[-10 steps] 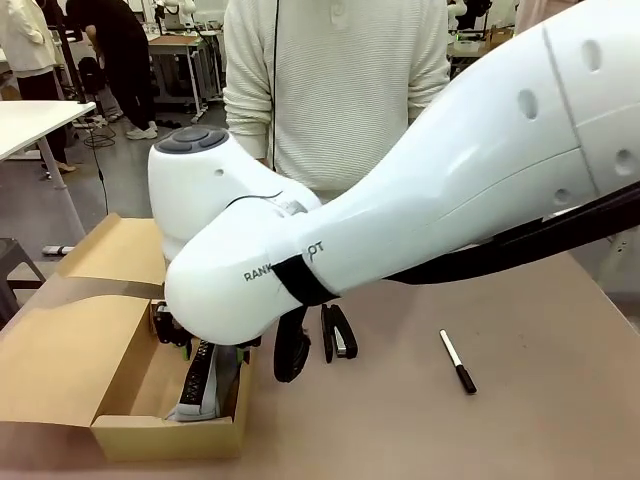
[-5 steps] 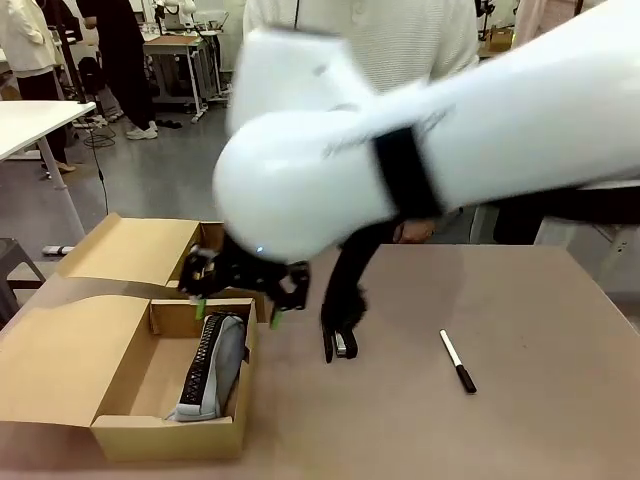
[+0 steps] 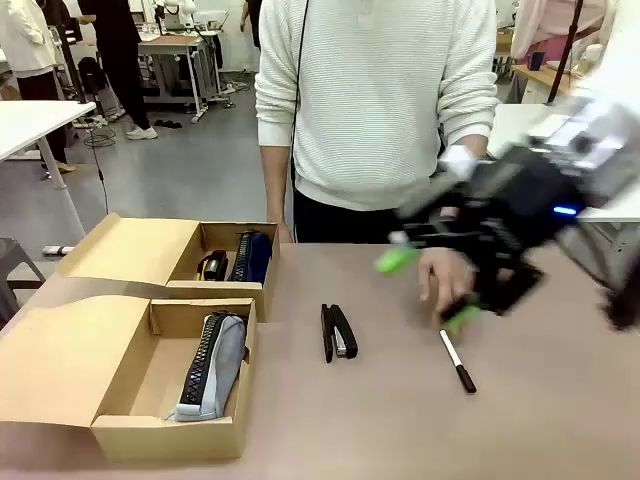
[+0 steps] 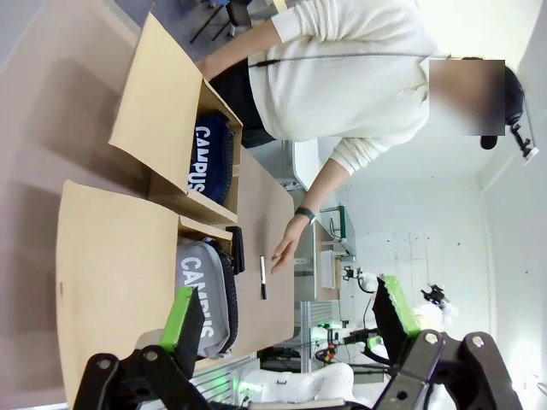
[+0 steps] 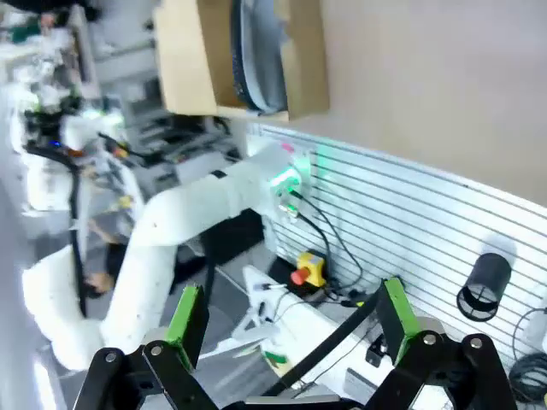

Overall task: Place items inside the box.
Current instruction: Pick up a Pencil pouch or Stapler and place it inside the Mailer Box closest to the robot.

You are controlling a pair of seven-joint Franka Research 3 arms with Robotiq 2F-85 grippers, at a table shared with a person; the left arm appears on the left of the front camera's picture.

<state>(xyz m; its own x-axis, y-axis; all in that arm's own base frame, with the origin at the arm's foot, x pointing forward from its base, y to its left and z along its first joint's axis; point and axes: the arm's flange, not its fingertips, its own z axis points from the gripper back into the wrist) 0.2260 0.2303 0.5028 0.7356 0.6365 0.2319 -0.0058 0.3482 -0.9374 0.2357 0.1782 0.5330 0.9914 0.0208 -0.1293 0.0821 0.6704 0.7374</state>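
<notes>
Fingers of the left gripper stand wide apart, empty. Right gripper, motion-blurred beside the person's hand, is likewise spread and empty. Grey pencil case, lettered "CAMPUS", lies in the near box. Navy pouch, also lettered "CAMPUS", and black-and-yellow tape measure lie in the far box. Black stapler and white marker rest on the table.

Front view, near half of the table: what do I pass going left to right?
Open cardboard box holding the grey pencil case → black stapler → white marker with its black cap.
</notes>
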